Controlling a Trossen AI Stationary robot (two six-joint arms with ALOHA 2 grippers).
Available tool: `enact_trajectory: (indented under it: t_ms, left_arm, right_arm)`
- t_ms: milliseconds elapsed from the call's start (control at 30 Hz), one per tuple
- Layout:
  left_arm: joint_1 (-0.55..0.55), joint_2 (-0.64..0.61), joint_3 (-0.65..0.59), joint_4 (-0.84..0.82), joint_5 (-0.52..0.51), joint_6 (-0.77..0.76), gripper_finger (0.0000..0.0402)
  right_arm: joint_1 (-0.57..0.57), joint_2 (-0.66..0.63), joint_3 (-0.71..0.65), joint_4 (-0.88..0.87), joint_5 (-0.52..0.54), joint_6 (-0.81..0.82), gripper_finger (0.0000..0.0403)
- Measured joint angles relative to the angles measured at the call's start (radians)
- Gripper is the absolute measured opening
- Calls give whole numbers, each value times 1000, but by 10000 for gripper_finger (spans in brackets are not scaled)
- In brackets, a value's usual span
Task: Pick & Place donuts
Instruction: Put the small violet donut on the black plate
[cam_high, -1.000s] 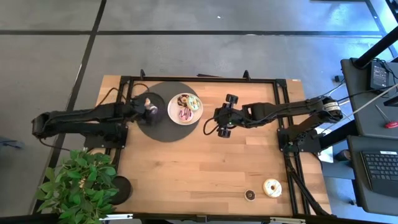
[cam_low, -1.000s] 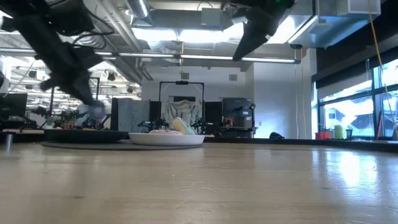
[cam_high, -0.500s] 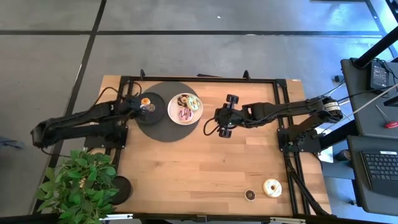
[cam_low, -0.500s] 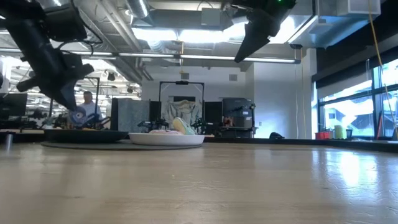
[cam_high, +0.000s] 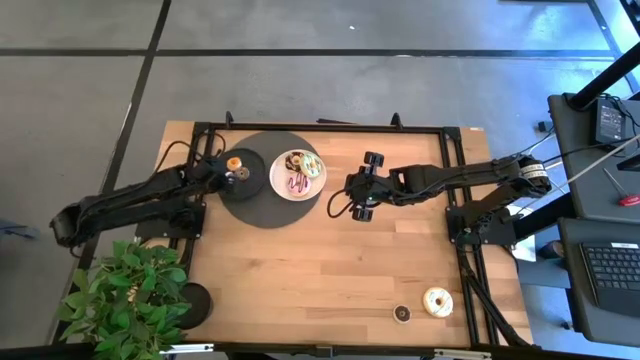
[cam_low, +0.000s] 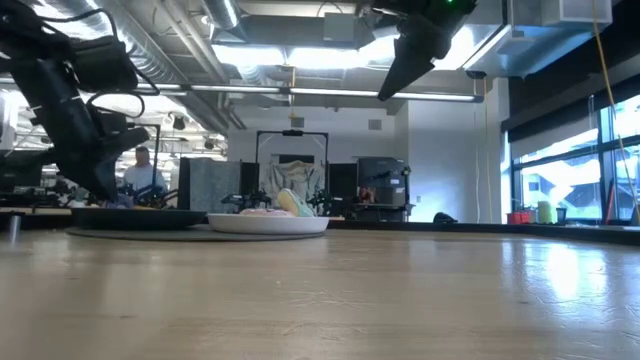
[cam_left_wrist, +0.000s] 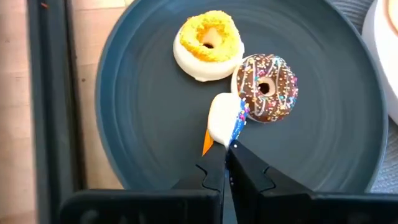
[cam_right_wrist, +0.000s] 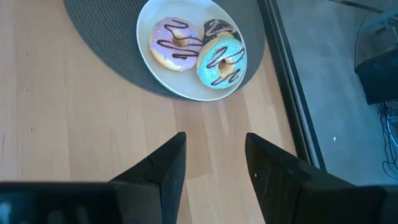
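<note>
Two donuts lie flat on the dark plate (cam_left_wrist: 149, 124): an orange donut (cam_left_wrist: 208, 43) with a white base, and a chocolate donut (cam_left_wrist: 267, 87) with sprinkles, just beside it. A third donut, a white-sided donut (cam_left_wrist: 225, 118) with a blue edge, stands on its rim and leans against the chocolate one. The left gripper (cam_left_wrist: 225, 163) has its fingers pressed together right at that tilted donut. I cannot tell if they pinch it or only touch it.

The dark plate sits on a big grey mat (cam_high: 262, 205) near the table's left back corner. Beside it on the mat is the white plate (cam_right_wrist: 186, 87). It carries a purple donut (cam_right_wrist: 173, 42), a teal donut (cam_right_wrist: 222, 60) and a dark donut (cam_right_wrist: 216, 28) half hidden behind the teal one.

The right gripper (cam_right_wrist: 211, 158) hangs above bare wood right of the white plate, fingers partly open, holding nothing.

Far away, near the table's front right, lie a cream donut (cam_high: 437, 300) and a small brown donut (cam_high: 402, 314). A green plant (cam_high: 130, 295) stands off the front left corner. A person (cam_low: 140, 175) shows in the room behind.
</note>
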Motion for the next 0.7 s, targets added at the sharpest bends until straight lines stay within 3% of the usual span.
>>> enact_trajectory:
  t_ms: [700]
  left_arm:
    - [24, 0, -22, 51, -51, 9, 52]
  right_arm:
    - [0, 0, 0, -1, 0, 3, 166]
